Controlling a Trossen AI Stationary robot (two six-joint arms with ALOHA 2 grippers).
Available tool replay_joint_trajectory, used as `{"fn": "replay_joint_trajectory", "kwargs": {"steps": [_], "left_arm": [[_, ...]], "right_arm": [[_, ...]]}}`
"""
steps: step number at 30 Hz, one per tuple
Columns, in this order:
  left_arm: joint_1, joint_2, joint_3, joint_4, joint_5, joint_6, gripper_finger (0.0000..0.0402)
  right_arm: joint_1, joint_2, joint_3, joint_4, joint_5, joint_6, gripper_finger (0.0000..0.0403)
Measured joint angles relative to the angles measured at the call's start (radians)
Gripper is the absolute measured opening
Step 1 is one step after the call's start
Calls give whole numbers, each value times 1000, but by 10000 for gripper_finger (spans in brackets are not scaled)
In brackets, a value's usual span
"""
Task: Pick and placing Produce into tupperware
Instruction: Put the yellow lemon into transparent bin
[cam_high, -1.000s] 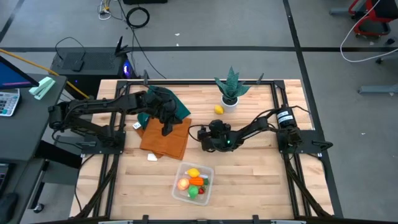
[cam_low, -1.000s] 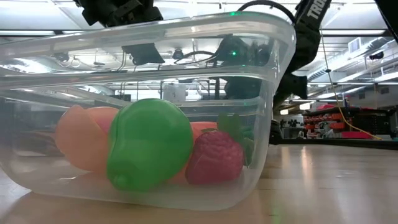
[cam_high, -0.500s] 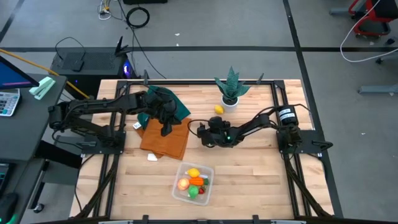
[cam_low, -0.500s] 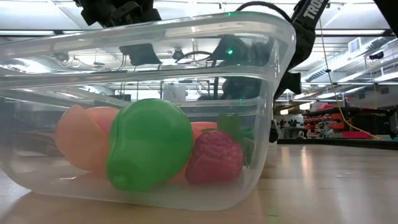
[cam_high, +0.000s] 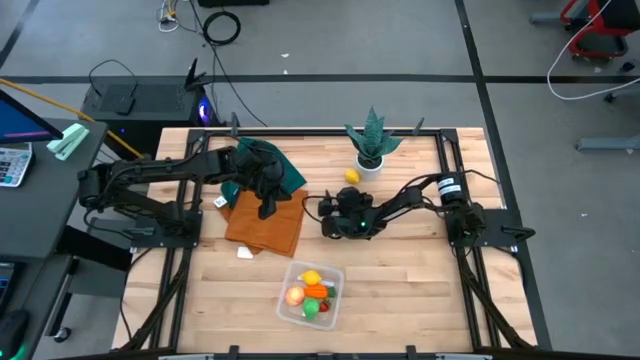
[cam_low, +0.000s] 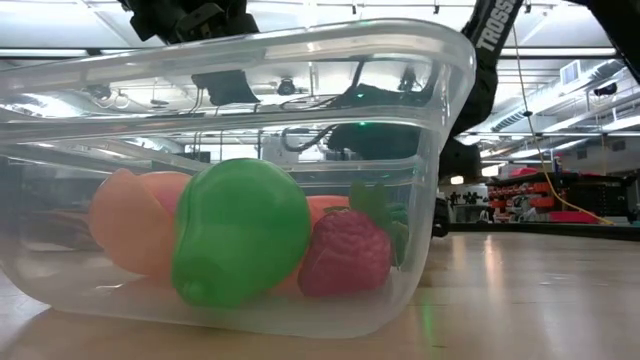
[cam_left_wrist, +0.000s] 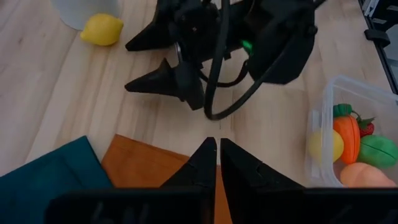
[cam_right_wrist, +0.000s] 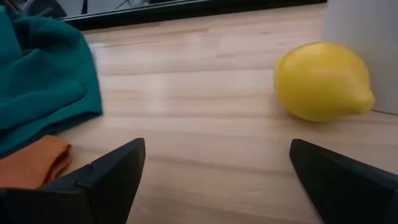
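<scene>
The clear tupperware (cam_high: 311, 293) stands near the table's front edge. It holds several produce pieces, among them a green pear (cam_low: 240, 232), a strawberry (cam_low: 345, 253) and a peach (cam_low: 130, 220). A yellow lemon (cam_high: 352, 176) lies on the wood next to the white plant pot (cam_high: 369, 166). My right gripper (cam_right_wrist: 217, 149) is low over the table and open. The lemon (cam_right_wrist: 322, 81) lies ahead of it, clear of both fingers. My left gripper (cam_left_wrist: 216, 155) is shut and empty, and it hovers above the orange cloth (cam_high: 265, 222).
A teal cloth (cam_high: 268, 165) lies partly on the orange cloth at the left. The spiky green plant (cam_high: 374, 135) stands at the far side, close behind the lemon. A small white scrap (cam_high: 245, 253) lies near the orange cloth. Bare wood stretches right of the tupperware.
My right gripper has sunk toward the table top near the lemon and has stayed open. My left gripper has kept still.
</scene>
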Motion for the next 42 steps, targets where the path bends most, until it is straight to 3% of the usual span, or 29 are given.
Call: {"fn": "replay_joint_trajectory", "kwargs": {"steps": [9,15,31,42], "left_arm": [[0,0,0,0,0,4,23],[0,0,0,-7,0,4,32],[0,0,0,-11,0,-2,27],[0,0,0,-15,0,5,31]], "right_arm": [[-10,146,214,-20,57,-166,368],[-13,201,304,-163,93,-98,368],[-35,189,315,-327,51,122,350],[-35,193,323,-357,49,74,337]]}}
